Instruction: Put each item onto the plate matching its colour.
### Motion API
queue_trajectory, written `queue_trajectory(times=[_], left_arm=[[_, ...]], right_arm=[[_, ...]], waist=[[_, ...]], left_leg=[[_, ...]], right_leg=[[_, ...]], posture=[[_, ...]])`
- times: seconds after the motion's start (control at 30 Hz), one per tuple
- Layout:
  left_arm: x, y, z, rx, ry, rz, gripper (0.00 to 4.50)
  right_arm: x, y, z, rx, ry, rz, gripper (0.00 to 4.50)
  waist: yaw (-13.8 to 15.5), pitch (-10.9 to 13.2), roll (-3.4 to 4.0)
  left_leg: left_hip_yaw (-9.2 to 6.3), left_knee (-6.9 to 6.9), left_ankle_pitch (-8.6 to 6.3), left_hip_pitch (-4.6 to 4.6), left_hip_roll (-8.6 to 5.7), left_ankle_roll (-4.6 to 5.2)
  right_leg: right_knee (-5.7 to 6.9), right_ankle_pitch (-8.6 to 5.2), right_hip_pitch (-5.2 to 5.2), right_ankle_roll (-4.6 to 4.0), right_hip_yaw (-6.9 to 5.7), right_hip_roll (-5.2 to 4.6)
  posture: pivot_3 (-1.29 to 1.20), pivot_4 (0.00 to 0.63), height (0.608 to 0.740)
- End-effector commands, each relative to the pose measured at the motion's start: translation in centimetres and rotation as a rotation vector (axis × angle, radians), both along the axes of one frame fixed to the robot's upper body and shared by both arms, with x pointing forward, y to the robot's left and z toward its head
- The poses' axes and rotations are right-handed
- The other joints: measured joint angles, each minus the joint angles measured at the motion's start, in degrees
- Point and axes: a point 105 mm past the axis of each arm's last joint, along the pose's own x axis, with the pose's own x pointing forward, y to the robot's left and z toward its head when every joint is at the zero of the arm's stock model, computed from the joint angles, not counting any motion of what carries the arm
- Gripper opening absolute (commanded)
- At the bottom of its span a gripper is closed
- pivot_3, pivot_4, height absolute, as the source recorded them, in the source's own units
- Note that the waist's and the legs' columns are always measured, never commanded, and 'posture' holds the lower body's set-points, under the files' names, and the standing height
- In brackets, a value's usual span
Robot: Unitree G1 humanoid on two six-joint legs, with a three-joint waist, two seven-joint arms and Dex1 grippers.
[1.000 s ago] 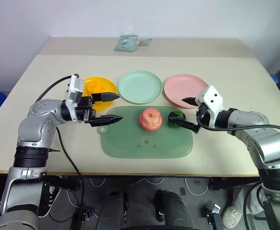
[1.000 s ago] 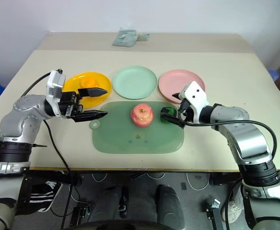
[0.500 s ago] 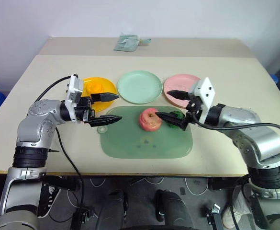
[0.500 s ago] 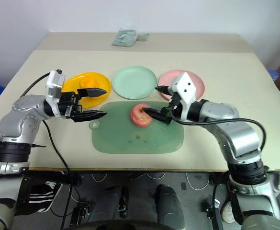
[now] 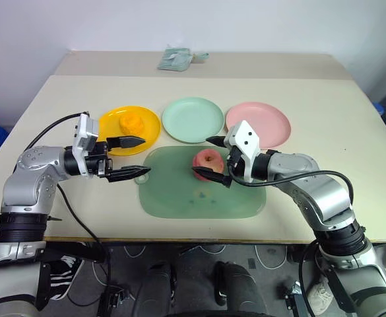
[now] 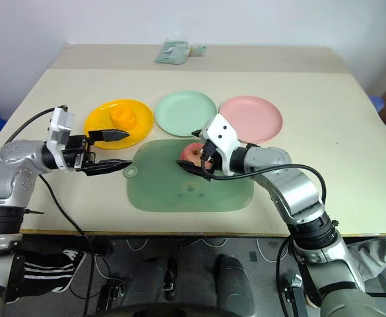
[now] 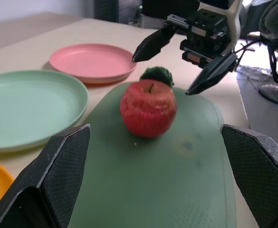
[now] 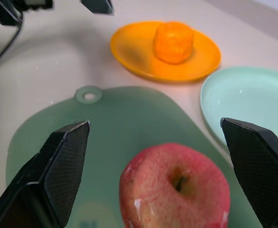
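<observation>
In the left eye view, the tabletop (image 5: 324, 99) carries three plates in a row: the yellow-orange plate (image 5: 150, 125) toward the left edge, the mint green plate (image 5: 193, 119) in the middle, and the pink plate (image 5: 268, 120) toward the right edge. The orange fruit (image 5: 132, 122) sits on the yellow-orange plate. Nearer to the front edge lies the green mat (image 5: 179, 195), and the apple (image 5: 206, 162) stands on it, close to the mat's far edge. The right gripper (image 5: 213, 160) is at the apple with its jaws wide, one finger on the far side and one on the near side; it is not clear whether they touch it. The left gripper (image 5: 138, 156) hovers beside the mat's left end, jaws wide and holding nothing. A folded cloth (image 5: 175, 59) lies near the far edge.

In the right eye view, the same layout appears.

In the left wrist view, the green vegetable (image 7: 157, 74) shows just behind the apple, on the mat, and the right gripper is above them.

In the right wrist view, the apple is between the spread fingers (image 8: 48, 180), with its stem dimple upward.
</observation>
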Motion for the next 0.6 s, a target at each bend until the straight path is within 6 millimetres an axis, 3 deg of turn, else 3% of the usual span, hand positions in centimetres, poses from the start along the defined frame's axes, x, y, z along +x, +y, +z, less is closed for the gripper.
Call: queue_trajectory(times=[0.03,0.3,0.6], left_arm=[[-0.5,0.4,1.5,0.001,-0.072,0.017,4.47],[-0.9,0.6,1.6,0.006,-0.083,0.041,4.47],[-1.0,0.4,1.8,0.003,-0.091,0.060,4.47]], right_arm=[[0.7,0.3,0.7,0.001,-0.030,-0.012,4.50],[1.7,0.4,-0.1,0.012,0.018,-0.042,4.50],[1.4,0.4,-1.7,-0.004,0.136,-0.046,4.50]], waist=[[-0.1,0.0,0.00],[-0.2,0.0,0.01],[-0.3,0.0,0.01]], left_leg=[[0.00,0.00,0.00,0.00,0.00,0.00],[0.01,-0.02,0.00,0.00,0.01,0.00],[-0.01,-0.02,0.00,0.00,0.01,0.00]], right_leg=[[0.01,0.00,0.00,0.00,0.00,0.00],[0.03,0.00,-0.02,0.01,0.00,0.01],[0.04,0.00,-0.03,0.01,0.00,0.02]], posture=[[0.00,0.150,0.740],[0.00,0.150,0.740],[0.00,0.150,0.740]])
